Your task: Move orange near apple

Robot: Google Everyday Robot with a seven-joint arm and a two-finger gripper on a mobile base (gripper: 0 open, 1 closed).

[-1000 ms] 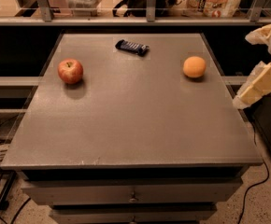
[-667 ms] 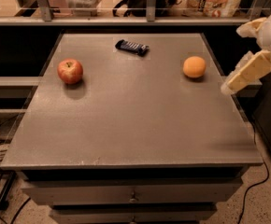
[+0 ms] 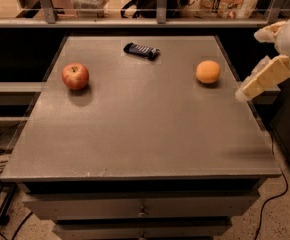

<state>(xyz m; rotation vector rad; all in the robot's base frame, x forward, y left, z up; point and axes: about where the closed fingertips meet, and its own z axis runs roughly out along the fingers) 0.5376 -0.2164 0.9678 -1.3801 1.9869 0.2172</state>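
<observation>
So the big grey table took up most of the shot, with drawers under its front edge. It stretched out to the left of the gripper, which hung over the table's right edge, about level with the back half of the top. The gripper was cream coloured, slanted down and to the left, with a white rounded bit of the arm up behind it. Honestly I couldn't tell how far open it was from this angle. It had hold of nothing that I could see and wasn't touching any of the fruit.

The apple was way across the table from the gripper, on the far left side, sitting upright with its stem up. The orange was near the gripper, just to its left and a touch further back, resting on the table and well apart from the apple. A dark snack wrapper lay further back, between the two fruits, left of the gripper.
</observation>
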